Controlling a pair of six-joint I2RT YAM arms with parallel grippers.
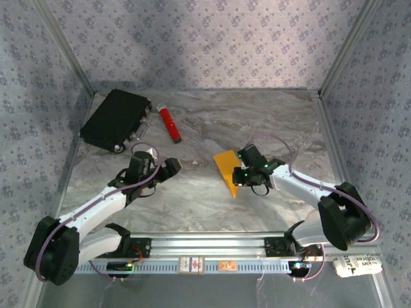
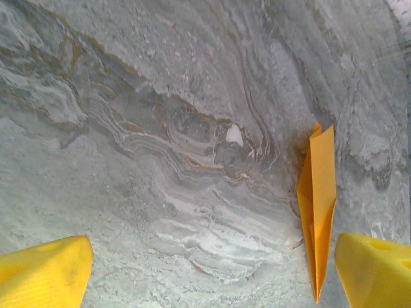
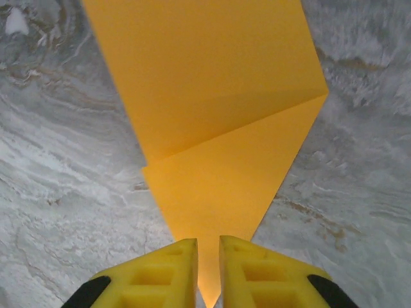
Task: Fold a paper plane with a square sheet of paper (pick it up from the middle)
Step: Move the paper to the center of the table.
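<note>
The square sheet of paper is orange-yellow and creased to a pointed shape, lying flat on the marble table mid-right. In the right wrist view the paper shows a diagonal fold, and its narrow tip runs under my right gripper. That gripper sits over the paper's right edge, its yellow fingers drawn together with only a thin slit between them. My left gripper hovers left of the paper, wide open with bare table between its fingers. The paper shows edge-on beside its right finger.
A black case lies at the back left, with a red cylinder just right of it. Patterned walls with metal frames close in the table on three sides. A white tag lies by the right arm's base.
</note>
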